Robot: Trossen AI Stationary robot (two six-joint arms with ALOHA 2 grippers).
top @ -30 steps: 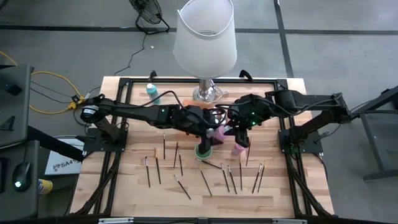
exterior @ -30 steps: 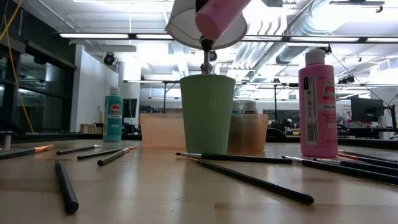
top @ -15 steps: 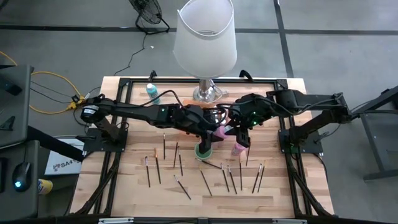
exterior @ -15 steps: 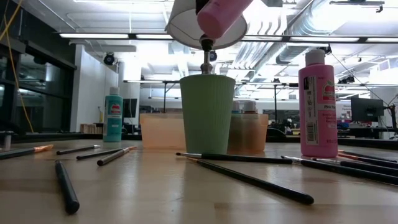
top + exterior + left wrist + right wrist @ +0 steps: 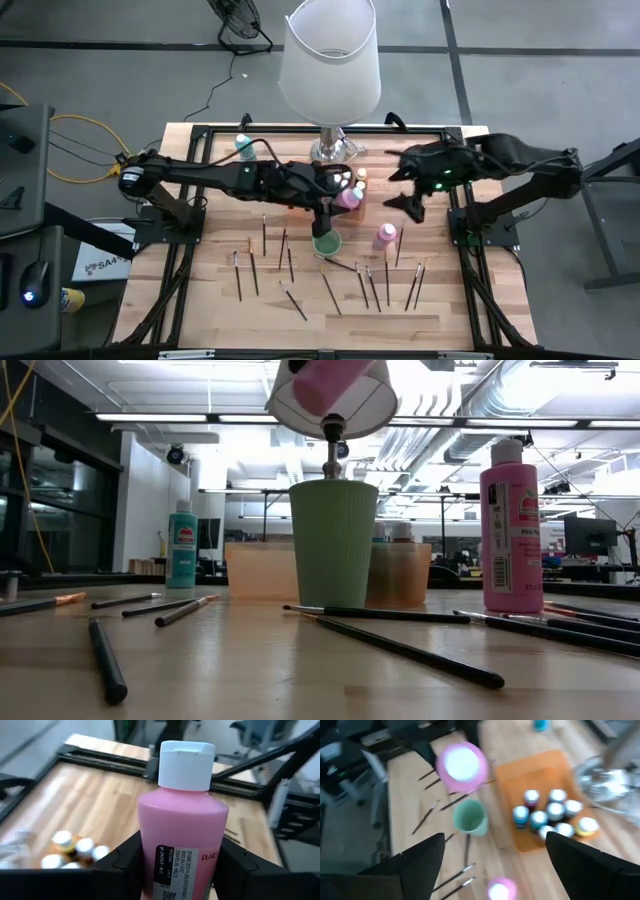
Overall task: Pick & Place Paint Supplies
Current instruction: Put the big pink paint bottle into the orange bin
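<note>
Pink bottle (image 5: pixel 180 845) clamped between left gripper (image 5: pixel 175 870) fingers; right gripper (image 5: pixel 408 200) apart, open.

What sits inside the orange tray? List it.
The orange tray holds a cluster of small paint bottles with white caps, bunched at one end; the other end is bare. In the high view, the left gripper and its pink bottle cover part of the tray.

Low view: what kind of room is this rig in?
Probably an open-plan lab or industrial workspace: bare ceiling ducts and strip lights overhead, desks with monitors behind the wooden table, a grey concrete floor around it.
</note>
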